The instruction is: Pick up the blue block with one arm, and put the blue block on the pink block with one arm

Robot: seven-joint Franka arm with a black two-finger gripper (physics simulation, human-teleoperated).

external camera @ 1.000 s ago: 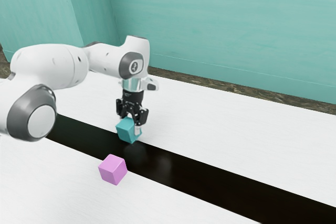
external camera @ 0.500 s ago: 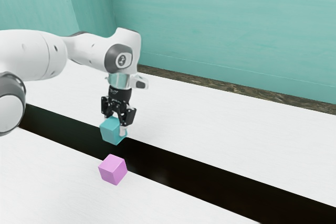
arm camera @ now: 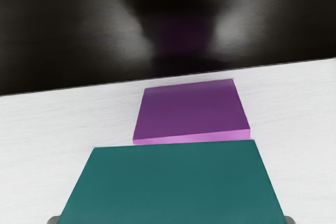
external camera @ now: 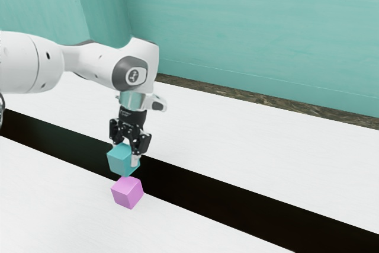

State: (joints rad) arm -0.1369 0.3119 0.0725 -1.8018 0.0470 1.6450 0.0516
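My black gripper (external camera: pixel 125 151) is shut on the blue block (external camera: pixel 119 159), a teal cube held in the air. It hangs just above the pink block (external camera: pixel 127 191), slightly toward the exterior view's left of it and not touching. The pink block rests on the white table surface beside the black stripe (external camera: pixel 237 203). In the wrist view the blue block (arm camera: pixel 173 184) lies large right under my hand, with the pink block (arm camera: pixel 190 111) just beyond it.
A glossy black stripe crosses the white table (external camera: pixel 266 140) diagonally, right behind the pink block. A teal wall (external camera: pixel 266 22) stands at the back, with a dark strip along its base.
My hand has carried the blue block toward the exterior view's left and front, from over the black stripe to just above the pink block. The pink block has stayed put.
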